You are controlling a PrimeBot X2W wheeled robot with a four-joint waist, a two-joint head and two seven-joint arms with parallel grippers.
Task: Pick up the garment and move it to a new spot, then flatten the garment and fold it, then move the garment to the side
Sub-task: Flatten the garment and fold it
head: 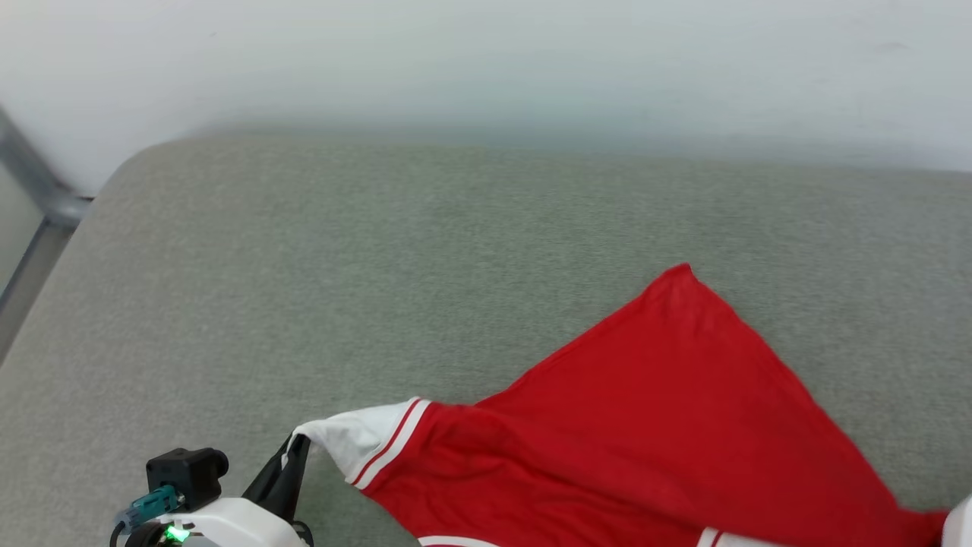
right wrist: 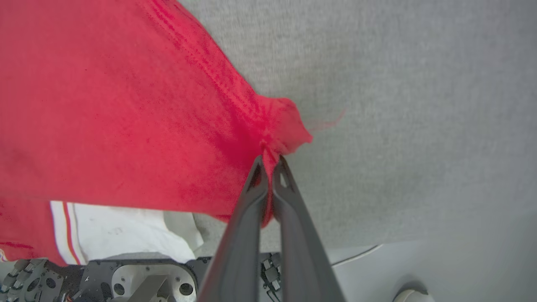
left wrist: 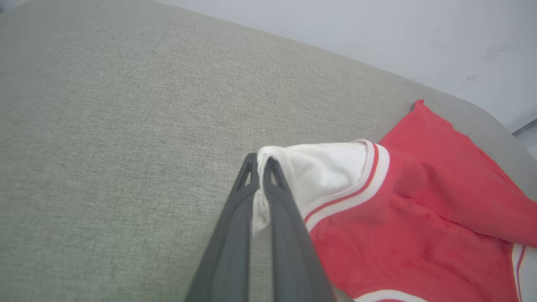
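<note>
Currently the left gripper (left wrist: 260, 161) is fully closed: its two dark fingers pinch the edge of a white sleeve (left wrist: 323, 167), and a fold of white cloth shows squeezed between them. Red-white striped trim (left wrist: 356, 186) runs just beyond the pinch, where the sleeve meets the red body.

The right gripper (right wrist: 270, 161) is also closed, tips clamped on a bunched red corner (right wrist: 287, 126) of the garment (head: 661, 425). A loose thread sticks out from the bunch.

Garment position: it is spread over the lower right part of the grey-green fabric surface (head: 342, 266) in the head view and pulled taut along its near edge between the two grippers. One red point reaches away toward the pale wall (head: 486, 61) and appears to rest on the surface. A second white sleeve hangs under the red cloth in the right wrist view. The lettering cannot be made out from these angles.
</note>
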